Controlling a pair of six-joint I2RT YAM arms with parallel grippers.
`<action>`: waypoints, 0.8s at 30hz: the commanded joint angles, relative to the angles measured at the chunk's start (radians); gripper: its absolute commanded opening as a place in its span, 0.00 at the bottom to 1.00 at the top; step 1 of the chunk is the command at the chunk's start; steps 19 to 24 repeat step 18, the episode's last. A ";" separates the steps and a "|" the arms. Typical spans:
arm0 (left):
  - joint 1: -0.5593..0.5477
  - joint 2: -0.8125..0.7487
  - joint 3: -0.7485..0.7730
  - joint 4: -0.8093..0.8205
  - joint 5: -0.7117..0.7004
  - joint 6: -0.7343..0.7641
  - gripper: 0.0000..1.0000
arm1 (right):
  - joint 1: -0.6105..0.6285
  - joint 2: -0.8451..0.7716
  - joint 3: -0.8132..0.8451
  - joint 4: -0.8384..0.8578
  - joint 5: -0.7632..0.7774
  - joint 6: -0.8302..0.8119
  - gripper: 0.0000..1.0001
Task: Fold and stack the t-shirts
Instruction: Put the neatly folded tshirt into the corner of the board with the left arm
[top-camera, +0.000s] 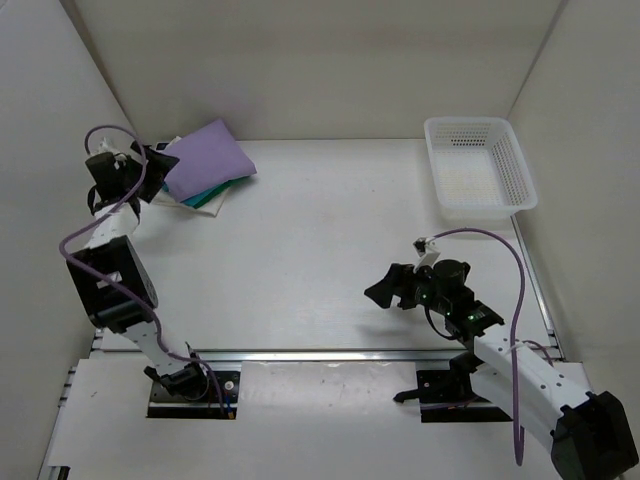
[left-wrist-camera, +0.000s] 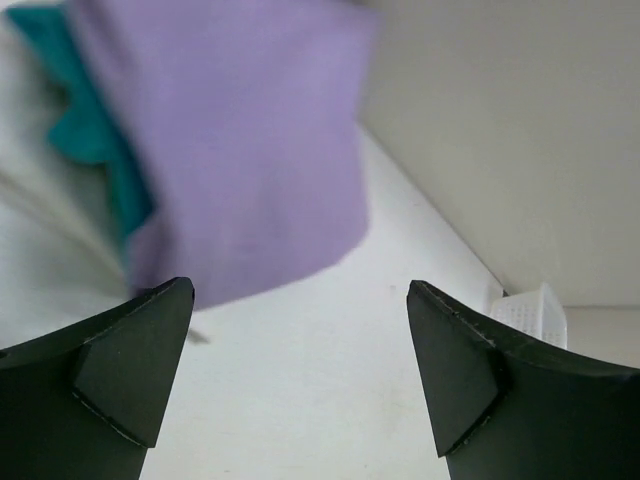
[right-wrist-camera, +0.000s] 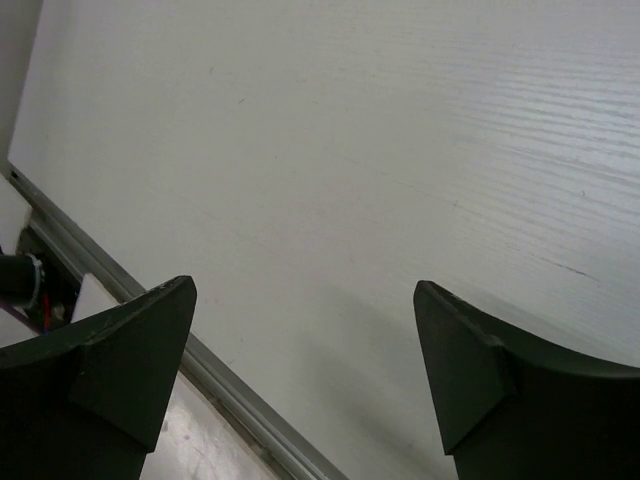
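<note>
A folded lavender t-shirt lies on top of a stack at the table's far left. A teal shirt and a white one show at the stack's near edge. In the left wrist view the lavender shirt fills the upper left, with teal and white cloth beside it. My left gripper is open and empty at the stack's left edge. My right gripper is open and empty over bare table at the near right. No dark green shirt shows.
A white plastic lattice basket stands at the far right; its corner shows in the left wrist view. White walls close the table on three sides. A metal rail runs along the near edge, also in the right wrist view.
</note>
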 joint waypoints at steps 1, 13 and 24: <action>-0.077 -0.174 -0.015 0.020 -0.040 0.039 0.99 | 0.041 0.018 0.052 0.014 0.051 -0.018 0.90; -0.352 -0.654 -0.389 -0.110 -0.200 0.146 0.99 | 0.177 0.086 0.086 -0.049 0.174 -0.021 0.99; -0.547 -0.880 -0.559 -0.221 -0.316 0.214 0.99 | 0.211 0.077 0.081 -0.058 0.200 -0.024 1.00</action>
